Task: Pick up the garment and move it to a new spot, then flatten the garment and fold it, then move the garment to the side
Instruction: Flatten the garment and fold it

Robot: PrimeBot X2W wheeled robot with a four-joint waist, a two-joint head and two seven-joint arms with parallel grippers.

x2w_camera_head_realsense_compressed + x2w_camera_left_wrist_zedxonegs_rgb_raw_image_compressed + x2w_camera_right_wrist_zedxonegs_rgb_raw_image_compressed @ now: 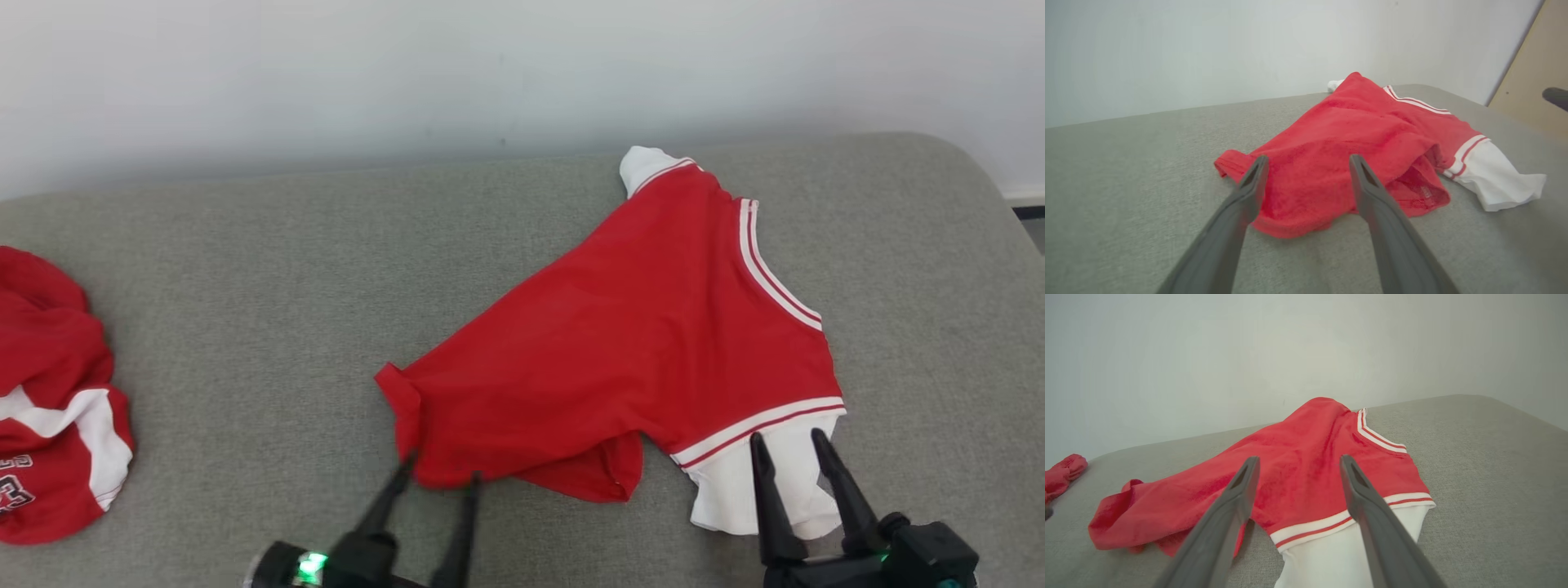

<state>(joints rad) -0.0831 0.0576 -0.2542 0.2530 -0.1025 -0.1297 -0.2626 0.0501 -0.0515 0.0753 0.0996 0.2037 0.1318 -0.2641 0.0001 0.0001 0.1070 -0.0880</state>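
White-sleeved, stripe-trimmed red knit garment [653, 343] lies mid-right on the grey woven padded surface [245, 310], spread roughly as a triangle, not flat. Its red hem corner [400, 400] is rolled over at the near left, and a lower layer pokes out along the near edge. The far white sleeve [645, 163] points toward the pale wall [408, 73]; the near white sleeve [727, 498] sticks out toward the robot. A 2nd red-and-white cloth heap w/ black lettering [49, 400] sits well apart at the far left edge, prob. not part of this job.

Left pincer [442, 469] is in the air by the near red edge, fingers spread wide w/ nothing between them. In the left wrist view [1308, 158] the tips frame the bunched hem, above and short of the cloth; not touching. Right pincer [787, 435] is likewise wide apart and empty, tips over the near white sleeve by the striped cuff band, as the right wrist view [1299, 458] also shows.

Step, as I read it: setting up a 2-pt grab of the near edge, either for the lift-and-move or for flattening; folding not begun.

Next move calls for: each tip pair down & fwd so one finger slides under the cloth, close on 1 layer at the hem corner (L) and at the cuff/sleeve seam (R), then lift together. Risks: pinching both layers at the roll, or grabbing only the loose sleeve so the body drags.
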